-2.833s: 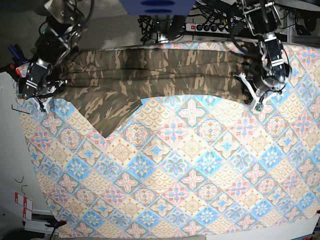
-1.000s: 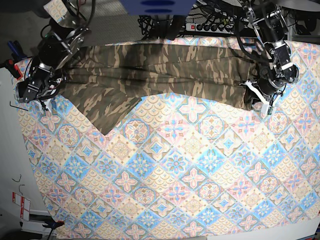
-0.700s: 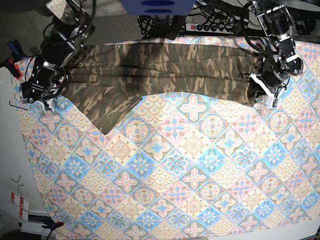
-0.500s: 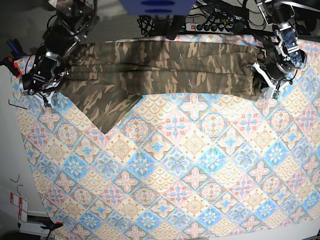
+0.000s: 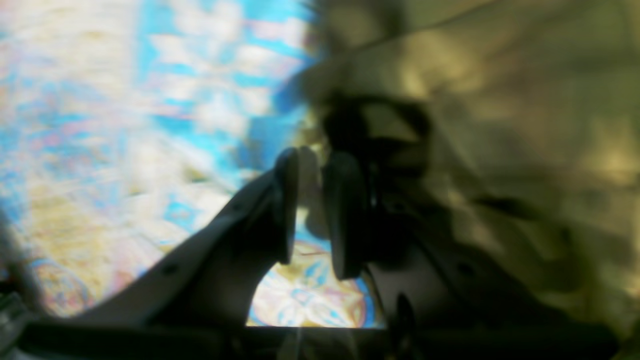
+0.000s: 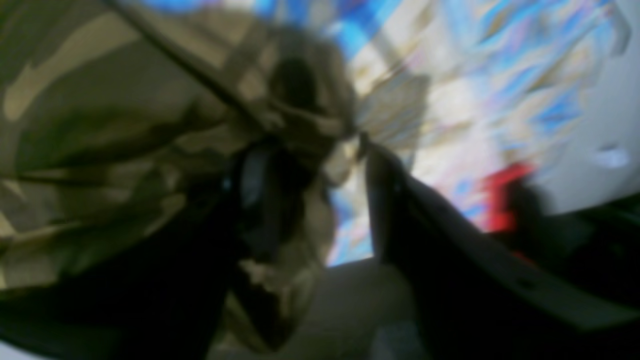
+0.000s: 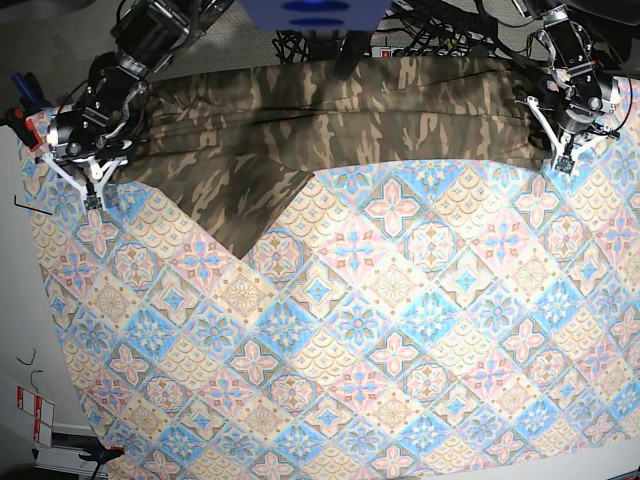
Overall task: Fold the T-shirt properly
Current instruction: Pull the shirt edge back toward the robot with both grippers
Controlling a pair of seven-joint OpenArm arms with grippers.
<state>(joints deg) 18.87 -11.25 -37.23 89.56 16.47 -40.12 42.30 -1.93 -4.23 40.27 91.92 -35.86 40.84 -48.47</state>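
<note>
Nearest, spread flat over the whole table: pastel blue, pink and cream diamond-patterned tablecloth [image 7: 380, 330].

Further back, stretched in a long band along the far edge: soft camouflage T-shirt [image 7: 330, 110] in olive, brown and tan. Runs almost from one arm to the other. Sends one triangular flap toward the near side, left of centre in the base view, its tip resting on the tablecloth. Shows lengthwise creases along the band.

At the base view's left end of the band: right gripper [image 7: 92, 188], pointing down at the edge of the cloth. Stands with jaws clearly apart in the wrist view. Has camouflage cloth draped against the inner finger [image 6: 250, 180], with bright tablecloth showing through the gap beside it. Clamps nothing between the two fingers.

At the base view's right end: left gripper [image 7: 557, 155], just at the corner of the shirt. Shows only a narrow slit between its dark pads [image 5: 287, 200] in the wrist view, with tablecloth pattern visible through the lower part of that slit. Looks parted a little rather than pinched on fabric, though the blur near the tips leaves that uncertain. Has the shirt bunched right beside the inner finger.

Farthest, past the table edge: black power strip [image 7: 425, 52] among dark cables.
</note>
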